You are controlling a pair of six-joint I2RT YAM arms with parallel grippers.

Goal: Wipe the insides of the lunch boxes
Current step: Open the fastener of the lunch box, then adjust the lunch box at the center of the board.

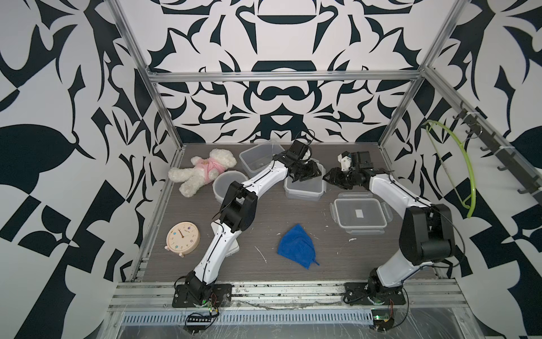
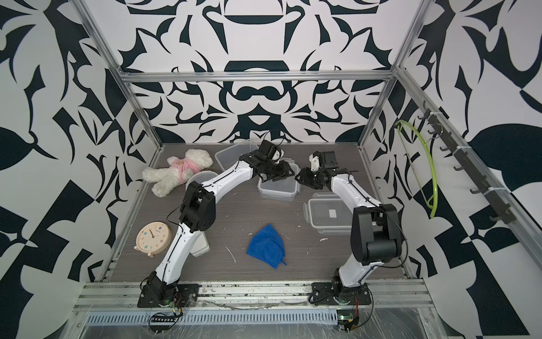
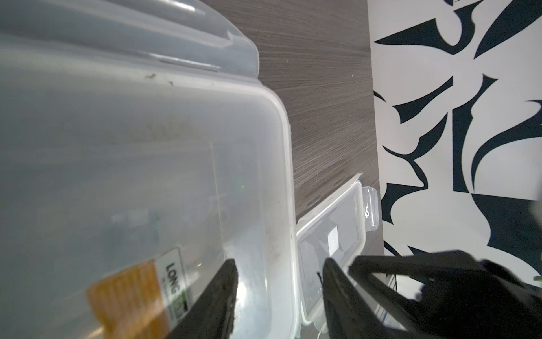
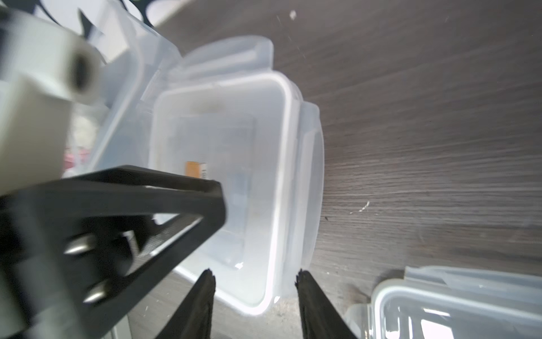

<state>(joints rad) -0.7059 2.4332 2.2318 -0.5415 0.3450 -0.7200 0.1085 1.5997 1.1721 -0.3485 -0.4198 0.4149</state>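
Note:
Several clear lunch boxes stand on the table. A lidded rectangular one [image 1: 305, 189] is in the middle, and my left gripper [image 1: 305, 173] hangs over it. In the left wrist view the left gripper [image 3: 280, 264] is open, one finger over the box [image 3: 117, 146] and one outside its rim. My right gripper [image 4: 255, 273] is open, with the near corner of that box [image 4: 223, 146] between its tips. A lidded box [image 1: 359, 214] sits to the right, an open one [image 1: 255, 158] at the back and a round one [image 1: 225, 183] behind the left arm.
A blue cloth [image 1: 297, 245] lies crumpled at the front middle. A teddy bear [image 1: 202, 171] and a clock [image 1: 182, 237] are on the left. A flat white case [image 1: 234, 249] lies under the left arm. A green hanger [image 1: 457, 170] hangs on the right wall.

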